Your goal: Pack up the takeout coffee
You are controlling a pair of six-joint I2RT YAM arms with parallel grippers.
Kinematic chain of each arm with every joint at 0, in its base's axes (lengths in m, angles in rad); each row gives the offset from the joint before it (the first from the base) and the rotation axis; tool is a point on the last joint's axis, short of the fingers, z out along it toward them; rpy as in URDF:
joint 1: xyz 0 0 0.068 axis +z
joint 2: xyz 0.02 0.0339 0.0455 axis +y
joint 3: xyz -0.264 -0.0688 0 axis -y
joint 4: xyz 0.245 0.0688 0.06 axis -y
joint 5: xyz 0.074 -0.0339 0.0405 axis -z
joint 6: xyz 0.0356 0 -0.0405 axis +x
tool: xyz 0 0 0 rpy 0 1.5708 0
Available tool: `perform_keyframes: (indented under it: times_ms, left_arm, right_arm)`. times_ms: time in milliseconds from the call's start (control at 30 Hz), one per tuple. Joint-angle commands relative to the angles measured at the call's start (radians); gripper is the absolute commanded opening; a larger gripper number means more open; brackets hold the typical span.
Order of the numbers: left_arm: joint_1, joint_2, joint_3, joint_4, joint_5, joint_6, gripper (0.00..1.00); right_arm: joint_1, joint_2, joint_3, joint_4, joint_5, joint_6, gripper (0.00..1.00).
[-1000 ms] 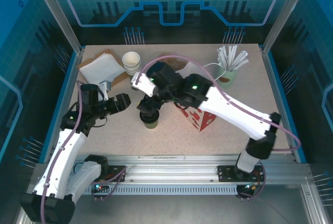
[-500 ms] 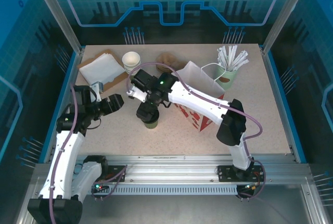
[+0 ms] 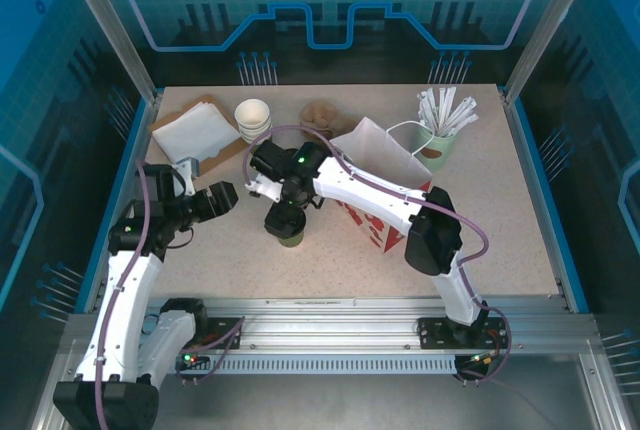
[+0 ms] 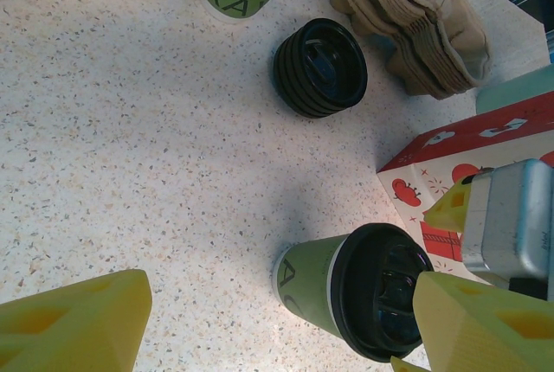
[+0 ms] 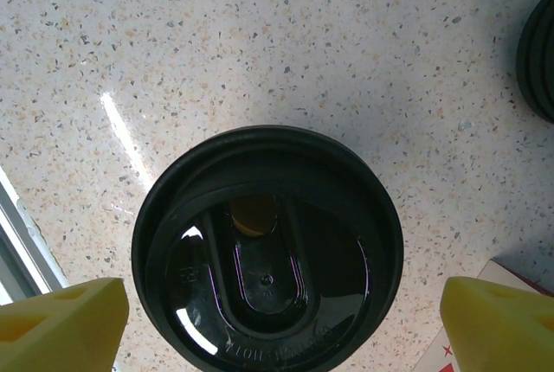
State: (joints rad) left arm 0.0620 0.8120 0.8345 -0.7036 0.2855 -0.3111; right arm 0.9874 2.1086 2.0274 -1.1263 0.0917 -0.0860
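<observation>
The takeout coffee (image 3: 291, 239), an olive-green paper cup with a black lid, stands upright left of the middle of the table. My right gripper (image 3: 283, 214) hangs directly over it, open. In the right wrist view the lid (image 5: 268, 259) sits between the two yellow fingertips (image 5: 61, 324), with a gap on each side. My left gripper (image 3: 222, 196) is open to the cup's left, apart from it. Its wrist view has the cup (image 4: 333, 290) near the right fingertip (image 4: 485, 329), with nothing held.
A white paper bag with red print (image 3: 385, 190) stands just right of the cup. Behind are a low stack of black lids (image 4: 320, 67), a stack of lidless green cups (image 3: 252, 118), brown cup carriers (image 3: 322, 115), napkins (image 3: 190, 130) and a cup of stirrers (image 3: 440, 130).
My right gripper's jaws have spread wider above the lid and its arm has folded in. The left gripper drew back slightly to the left. The cup has stayed put.
</observation>
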Motion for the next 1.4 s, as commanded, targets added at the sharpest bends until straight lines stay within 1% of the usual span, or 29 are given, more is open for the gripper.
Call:
perform_keyframes:
  times_ms: [0,700,967,1100,1367]
  left_arm:
    - [0.007,-0.015,-0.005,-0.013,0.035,0.016,0.81]
    - [0.009,-0.027,-0.011,-0.001,0.052,0.014,0.80]
    - [0.008,-0.030,-0.013,0.001,0.057,0.015,0.80]
    - [0.009,-0.031,-0.016,0.005,0.070,0.012,0.80]
    - [0.007,-0.029,-0.031,0.043,0.125,-0.012,0.80]
  right_arm:
    - [-0.003,0.028,0.040,-0.041,-0.031,0.006,0.93]
    - [0.004,0.082,0.093,-0.082,-0.020,-0.006,0.82]
    - [0.008,0.083,0.088,-0.093,-0.004,-0.004,0.76]
    - [0.007,0.042,0.032,-0.087,0.017,0.001,0.73]
    - [0.004,-0.109,-0.163,-0.061,0.022,0.029,0.69]
